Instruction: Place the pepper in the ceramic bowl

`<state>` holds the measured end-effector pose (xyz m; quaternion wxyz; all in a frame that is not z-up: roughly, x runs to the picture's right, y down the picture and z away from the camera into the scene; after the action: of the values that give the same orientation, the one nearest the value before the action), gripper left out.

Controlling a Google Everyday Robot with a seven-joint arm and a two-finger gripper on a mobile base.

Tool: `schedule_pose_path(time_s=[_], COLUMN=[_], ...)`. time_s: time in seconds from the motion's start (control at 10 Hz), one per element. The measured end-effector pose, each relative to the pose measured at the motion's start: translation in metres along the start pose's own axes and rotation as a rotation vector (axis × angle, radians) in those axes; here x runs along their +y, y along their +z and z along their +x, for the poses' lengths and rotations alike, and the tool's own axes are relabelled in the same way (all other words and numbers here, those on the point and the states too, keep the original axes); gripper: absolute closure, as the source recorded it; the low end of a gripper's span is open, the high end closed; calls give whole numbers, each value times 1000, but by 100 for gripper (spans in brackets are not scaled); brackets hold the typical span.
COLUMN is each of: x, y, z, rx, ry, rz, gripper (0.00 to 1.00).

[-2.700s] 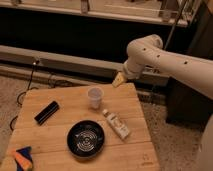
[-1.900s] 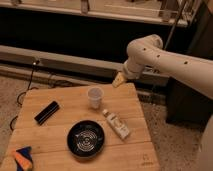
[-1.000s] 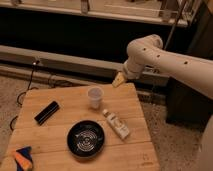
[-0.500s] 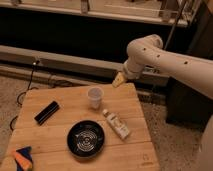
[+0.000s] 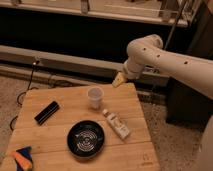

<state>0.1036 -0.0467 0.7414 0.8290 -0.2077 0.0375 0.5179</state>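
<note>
Hovering open over the far table edge, the fingers lie well apart from the pepper.

The small orange pepper lies at the table's near left corner. The round black bowl stands upright nearby, apart from it. The gripper hangs above the far edge.

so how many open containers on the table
2: the ceramic bowl front-centre, the white cup behind it. None hidden. The gripper hangs by the far edge of the table, right of the cup.
</note>
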Motion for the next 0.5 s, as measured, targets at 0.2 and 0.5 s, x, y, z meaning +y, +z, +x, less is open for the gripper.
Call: schedule_pose_path(time_s=[0.2,0.5], x=[18,128], y=[0,12], z=[1,16], rx=[4,55], ry=[-54,-344], rz=[-13,-88], gripper=[20,20])
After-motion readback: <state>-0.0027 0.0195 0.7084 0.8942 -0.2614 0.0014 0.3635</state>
